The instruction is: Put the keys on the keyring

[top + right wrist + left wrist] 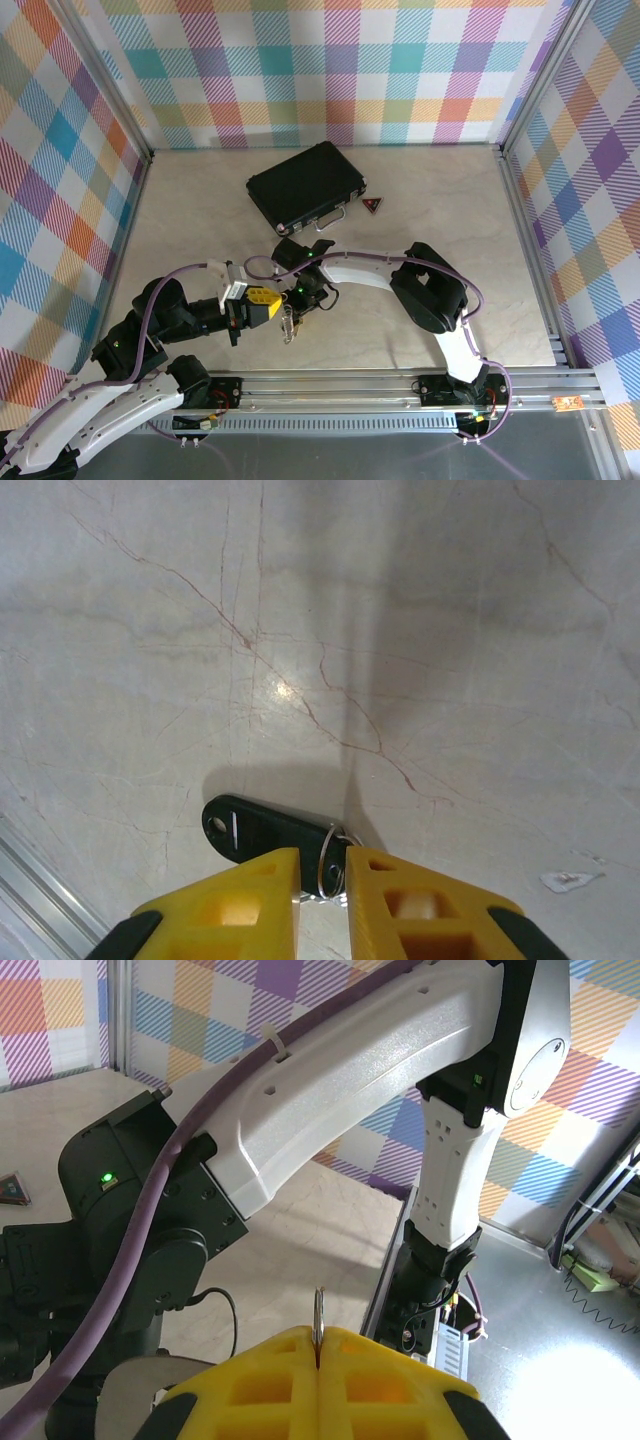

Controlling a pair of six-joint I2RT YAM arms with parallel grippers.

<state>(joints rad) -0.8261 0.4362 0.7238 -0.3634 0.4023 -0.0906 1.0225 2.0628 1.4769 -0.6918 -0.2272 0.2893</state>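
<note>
A robotics lab test cell is showing here, not a home or a shop. Bright plaid panels (330,70) are walling in a marble-patterned table (200,200) on three sides, and bare aluminium framing (350,382) is running along its edges. Two white-and-black arms, the left arm (110,420) and the right arm (430,295), are sitting bolted to that rail at the near edge, with purple cables (190,272) trailing along them. A small bare circuit board (568,404) is lying on the rail. A green status light (105,1176) is glowing on one joint, and the right gripper (322,855) is wearing yellow cut-out plastic fingers (240,895).
</note>
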